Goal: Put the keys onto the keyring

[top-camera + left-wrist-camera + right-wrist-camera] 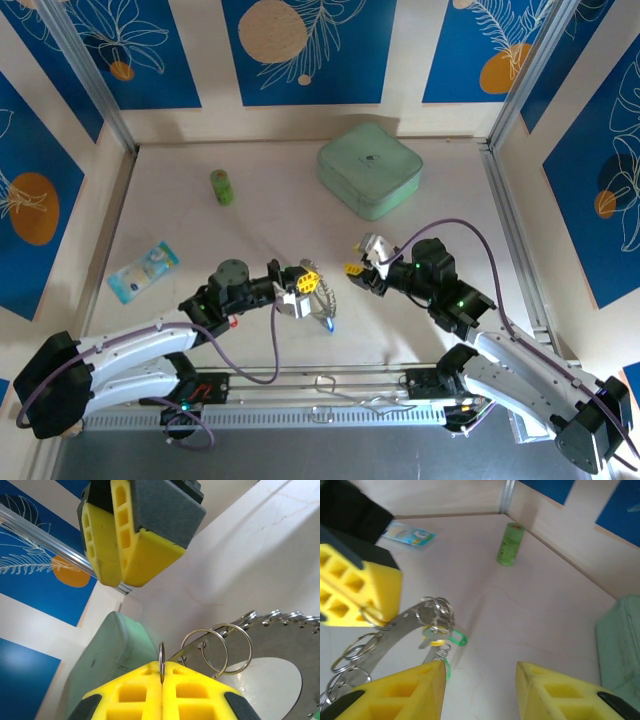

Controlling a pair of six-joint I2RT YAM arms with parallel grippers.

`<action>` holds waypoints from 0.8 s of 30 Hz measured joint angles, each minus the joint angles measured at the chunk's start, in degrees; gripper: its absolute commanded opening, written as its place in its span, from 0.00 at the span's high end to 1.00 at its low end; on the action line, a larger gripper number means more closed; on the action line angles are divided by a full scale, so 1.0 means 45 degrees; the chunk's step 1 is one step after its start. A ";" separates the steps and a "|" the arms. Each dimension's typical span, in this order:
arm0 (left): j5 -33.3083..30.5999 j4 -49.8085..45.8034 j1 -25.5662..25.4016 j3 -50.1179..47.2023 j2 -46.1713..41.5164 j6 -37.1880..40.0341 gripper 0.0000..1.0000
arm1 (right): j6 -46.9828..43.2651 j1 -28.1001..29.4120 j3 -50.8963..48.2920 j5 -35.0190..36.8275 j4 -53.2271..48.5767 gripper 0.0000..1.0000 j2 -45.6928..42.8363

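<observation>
Keyring, a large silvery jagged-rimmed metal ring (395, 630) carrying a small green-tagged metal key (456, 639), is pinched in the left gripper (303, 282) fingers. The right gripper (480, 665) fingers are spread and probably must fetch another.

The pale beige bench (270, 225) is carrying a mint-green rounded square box (369, 170) at the back, a small green cylinder (221, 186) standing upright back-left, and a light-blue flat packet (143, 270) lying by the left edge.

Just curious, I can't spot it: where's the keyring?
In the top view, mid-table, the keyring is pinched in the left gripper, just left of the right gripper.
</observation>
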 measured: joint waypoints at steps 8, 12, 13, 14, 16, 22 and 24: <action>-0.0801 -0.0767 -0.0068 0.0267 -0.0005 -0.0199 1.00 | 0.0748 -0.0262 -0.0029 0.0942 -0.0024 0.58 0.0000; -0.1457 -0.2492 -0.0078 0.1404 0.0000 -0.1977 1.00 | 0.0850 -0.0350 -0.0029 0.1069 -0.0053 0.58 0.0005; -0.1579 -0.2939 -0.0078 0.1783 0.0005 -0.2497 1.00 | 0.0865 -0.0369 -0.0029 0.1083 -0.0053 0.58 0.0005; -0.1661 -0.3405 -0.0078 0.2176 0.0005 -0.3050 1.00 | 0.0889 -0.0379 -0.0029 0.1088 -0.0053 0.58 0.0005; -0.1710 -0.4070 -0.0078 0.2783 0.0000 -0.4119 1.00 | 0.0884 -0.0379 -0.0029 0.1093 -0.0058 0.58 0.0015; -0.1583 -0.4901 -0.0078 0.3089 -0.0228 -0.6698 1.00 | 0.0879 -0.0379 -0.0029 0.1088 -0.0121 0.58 0.0112; -0.1564 -0.5163 -0.0078 0.3089 -0.0345 -0.7397 1.00 | 0.0879 -0.0379 -0.0029 0.1083 -0.0141 0.58 0.0112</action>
